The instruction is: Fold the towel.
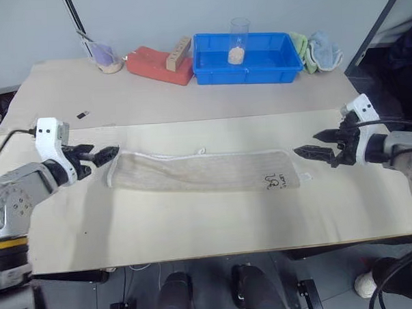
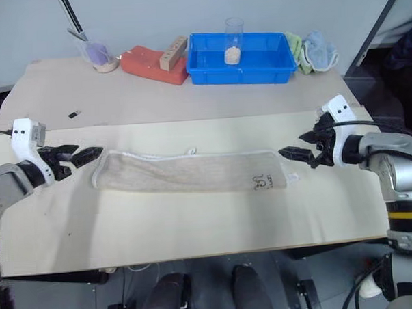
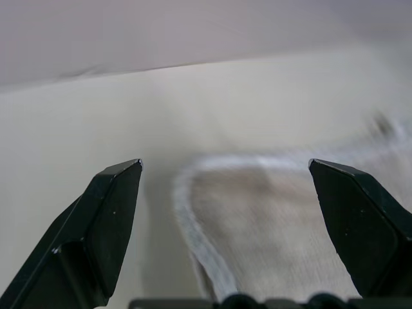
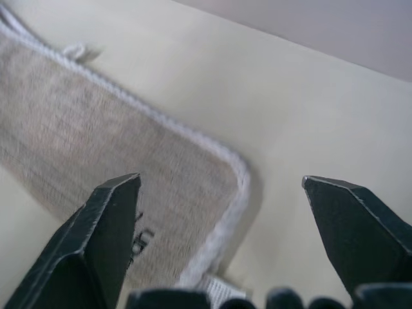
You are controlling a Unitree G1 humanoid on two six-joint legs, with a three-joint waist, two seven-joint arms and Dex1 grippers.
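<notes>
Lying folded, the towel hides its underlayer; both claws gape empty.

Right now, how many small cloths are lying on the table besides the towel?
2. A green cloth and a light blue cloth sit bunched together at the table's far edge, just right of the blue bin.

The pale beige rectangular surface has a matte top with a faint seam line running across its width. Behind its far edge stands a plain light grey wall. A dark diagonal frame bar rises past the far right corner. A thin black rod leans beyond the far left corner. Below the near edge lies a grey floor. Lighting is even and diffuse, with soft shadows.
</notes>
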